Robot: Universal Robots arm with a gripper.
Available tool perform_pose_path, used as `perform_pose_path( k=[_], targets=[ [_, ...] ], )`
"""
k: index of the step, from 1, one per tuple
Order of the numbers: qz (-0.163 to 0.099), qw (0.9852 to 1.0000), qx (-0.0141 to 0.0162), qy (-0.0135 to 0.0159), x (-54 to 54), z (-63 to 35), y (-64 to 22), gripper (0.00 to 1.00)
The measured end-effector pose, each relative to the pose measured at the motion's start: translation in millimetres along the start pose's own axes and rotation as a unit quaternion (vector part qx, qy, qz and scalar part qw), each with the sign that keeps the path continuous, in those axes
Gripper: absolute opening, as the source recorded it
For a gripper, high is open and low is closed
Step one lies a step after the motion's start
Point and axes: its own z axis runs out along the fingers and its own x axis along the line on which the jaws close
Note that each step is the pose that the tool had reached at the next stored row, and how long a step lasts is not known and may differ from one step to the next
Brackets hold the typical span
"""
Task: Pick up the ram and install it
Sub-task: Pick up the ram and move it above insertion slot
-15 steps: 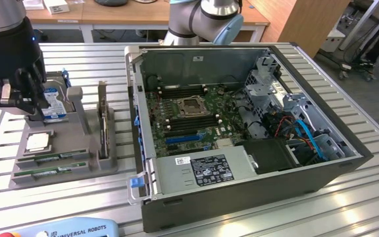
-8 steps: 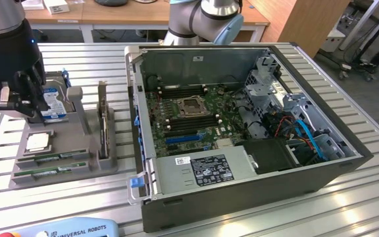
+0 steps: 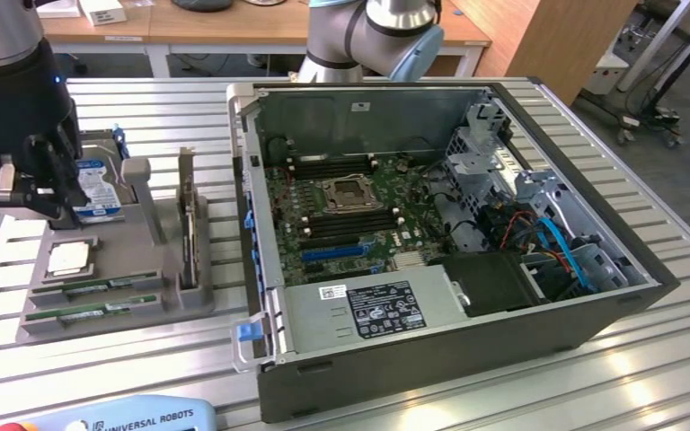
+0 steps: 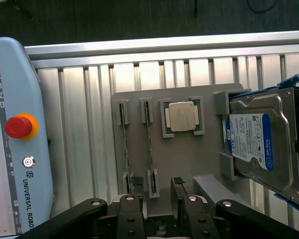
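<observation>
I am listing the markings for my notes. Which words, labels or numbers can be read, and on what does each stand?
"UNIVERSAL ROBOTS": on the light blue control tablet.
Label on the hard drive: too small to read.
Label on the power supply in the computer case: too small to read.

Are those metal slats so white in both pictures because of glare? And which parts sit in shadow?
Exterior view: yes, room light glares off the table slats closest to the camera, while the drive corner inside the computer case sits in shadow. Wrist view: the slats look washed pale, the hard drive has a soft metallic sheen, and the hand is dark.
</observation>
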Motion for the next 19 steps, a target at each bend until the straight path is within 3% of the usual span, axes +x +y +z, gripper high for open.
perform_pose_path(
  k=[14,19],
  targets=[
    [0.000,1.0000,0.0000,0.0000,13.9,-0.4,-1.3,0.36],
    [0.000,1.0000,0.0000,0.0000,14.1,-0.4,-1.3,0.36]
  ],
)
